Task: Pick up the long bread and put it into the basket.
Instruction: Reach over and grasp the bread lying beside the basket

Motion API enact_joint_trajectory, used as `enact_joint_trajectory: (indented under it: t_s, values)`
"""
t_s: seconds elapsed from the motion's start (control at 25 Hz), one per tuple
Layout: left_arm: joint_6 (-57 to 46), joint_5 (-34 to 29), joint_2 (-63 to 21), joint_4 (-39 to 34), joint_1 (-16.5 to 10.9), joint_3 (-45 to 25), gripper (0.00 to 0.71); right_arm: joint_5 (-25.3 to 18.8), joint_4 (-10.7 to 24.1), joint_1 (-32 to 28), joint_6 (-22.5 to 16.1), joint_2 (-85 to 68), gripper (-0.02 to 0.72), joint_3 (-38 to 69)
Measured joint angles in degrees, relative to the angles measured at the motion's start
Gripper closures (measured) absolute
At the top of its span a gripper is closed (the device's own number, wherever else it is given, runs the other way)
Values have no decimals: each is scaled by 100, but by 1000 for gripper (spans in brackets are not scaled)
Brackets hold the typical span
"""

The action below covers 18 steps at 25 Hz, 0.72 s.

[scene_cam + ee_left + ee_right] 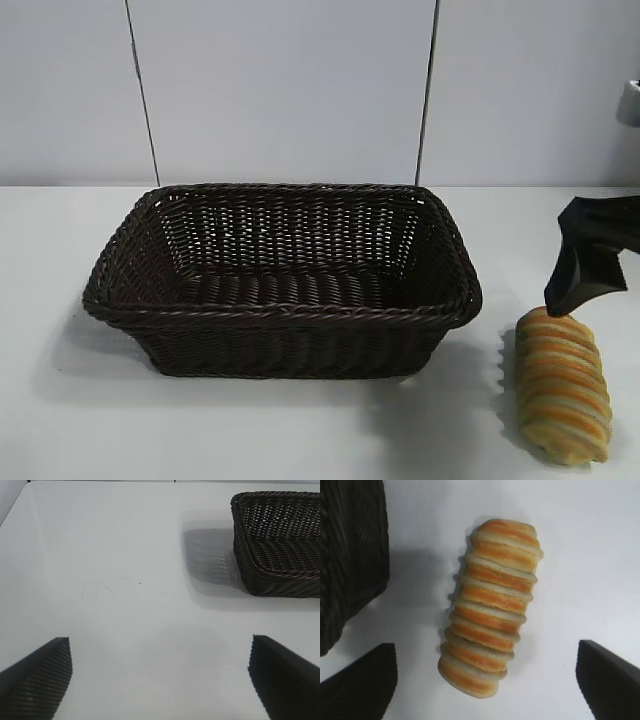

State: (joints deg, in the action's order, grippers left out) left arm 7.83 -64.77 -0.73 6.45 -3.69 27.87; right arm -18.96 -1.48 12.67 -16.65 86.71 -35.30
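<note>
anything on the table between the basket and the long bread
Nothing: only bare white table separates the basket from the long bread, seen in the exterior view. The right wrist view shows the same bare gap.

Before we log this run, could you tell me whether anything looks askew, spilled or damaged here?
Nothing stands out. The basket sits upright on the table, the long bread lies intact beside it, and the right end effector is open above the loaf.

Exterior frontal; wrists downward, sharing basket [280, 275].
</note>
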Motion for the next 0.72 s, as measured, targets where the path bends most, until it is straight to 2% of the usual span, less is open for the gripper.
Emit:
enact_joint_trajectory:
  t_s: [0.2, 0.24, 0.28, 0.32, 0.48, 0.52, 0.6, 0.72]
  values:
    - [0, 0, 0, 0, 0, 0, 16, 303, -18, 0, -12, 572, 10, 0]
    - [0, 0, 0, 0, 0, 0, 16, 342, -23, 0, -16, 650, 34, 0]
    - [0, 0, 0, 0, 0, 0, 16, 369, -23, 0, -16, 696, 75, 0]
    - [0, 0, 0, 0, 0, 0, 16, 387, -29, 0, -23, 711, 146, 0]
    - [0, 0, 0, 0, 0, 0, 16, 397, -44, 5, -205, 717, 498, 0]
    - [0, 0, 0, 0, 0, 0, 16, 397, -44, 5, -240, 717, 567, 0]
    - [0, 0, 0, 0, 0, 0, 16, 377, -44, 5, -266, 717, 608, 0]
    - [0, 0, 0, 0, 0, 0, 16, 149, -44, 5, -277, 536, 608, -59]
